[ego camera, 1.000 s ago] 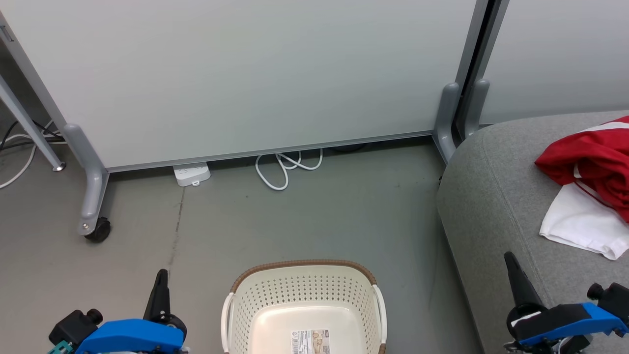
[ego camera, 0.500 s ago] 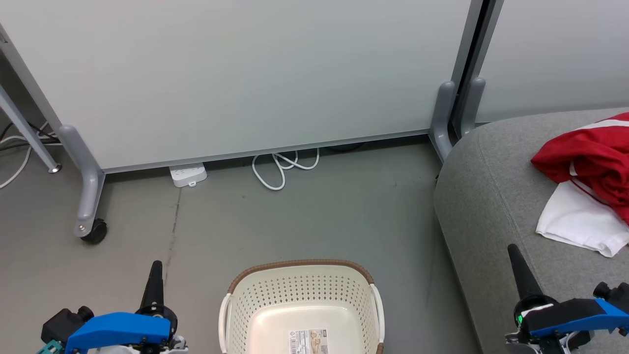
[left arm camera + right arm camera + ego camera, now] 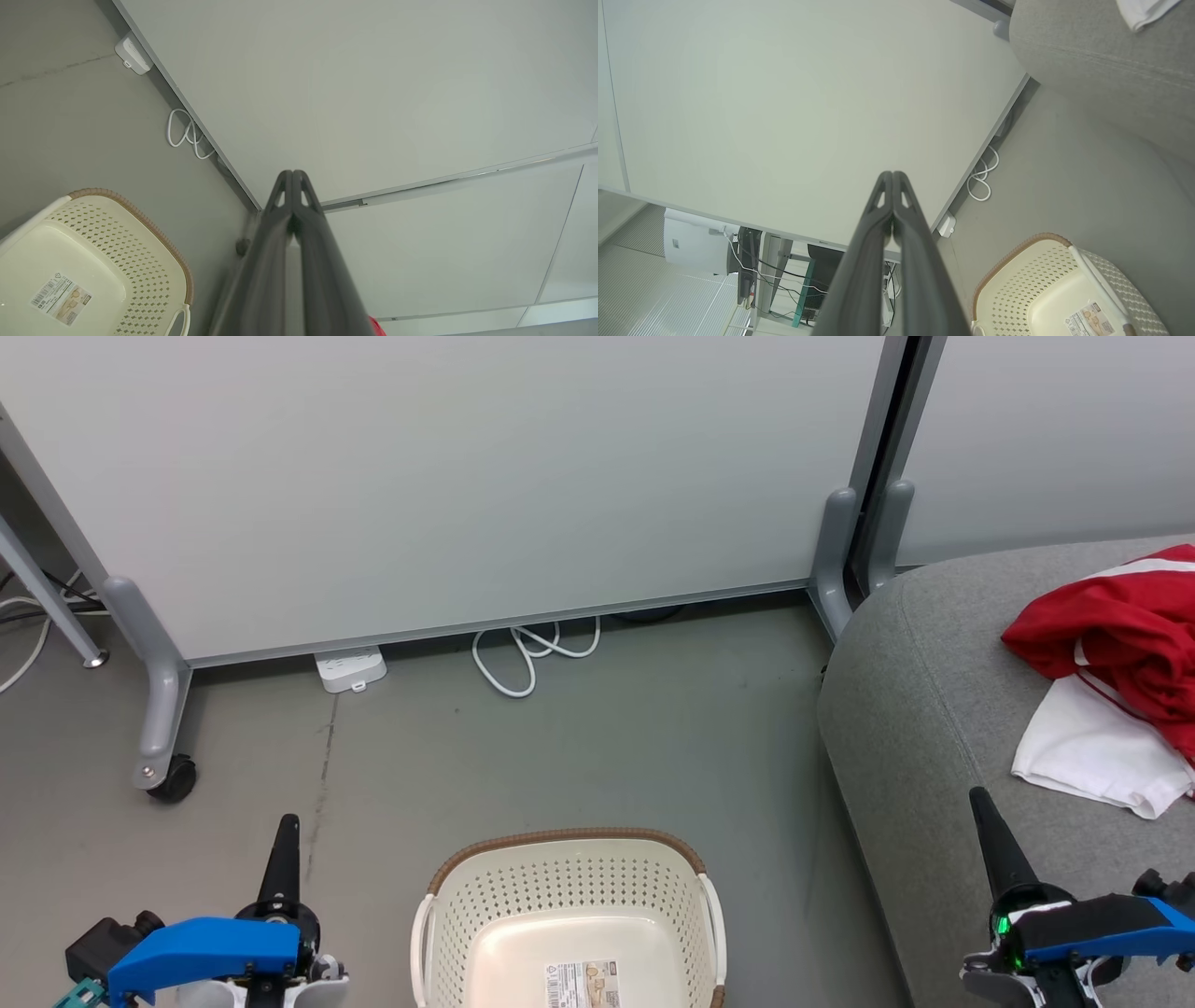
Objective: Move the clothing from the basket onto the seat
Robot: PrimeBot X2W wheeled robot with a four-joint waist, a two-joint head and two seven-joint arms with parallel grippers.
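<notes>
The cream perforated basket (image 3: 569,896) with its brown rim stands on the floor at the bottom centre, holding nothing but its label sticker (image 3: 581,985). Red clothing (image 3: 1116,635) with a white panel (image 3: 1083,756) lies heaped on the grey seat (image 3: 934,709) at the right. My left gripper (image 3: 285,831) is shut, low at the left of the basket, above the floor. At the lower right my right gripper (image 3: 982,803) is shut over the seat's front part. Both wrist views show the fingers pressed together, left gripper (image 3: 292,175), right gripper (image 3: 893,176), with the basket (image 3: 93,261) (image 3: 1045,289) below.
A white partition panel (image 3: 467,476) on grey feet with a caster (image 3: 173,779) closes the back. A white power strip (image 3: 350,667) and a looped white cable (image 3: 527,653) lie at its base. Grey floor (image 3: 607,747) spreads between panel and basket.
The whole head view has shifted slightly left, so the camera moved. Both grippers have risen a little higher and stay shut. Clothing and basket are unmoved.
</notes>
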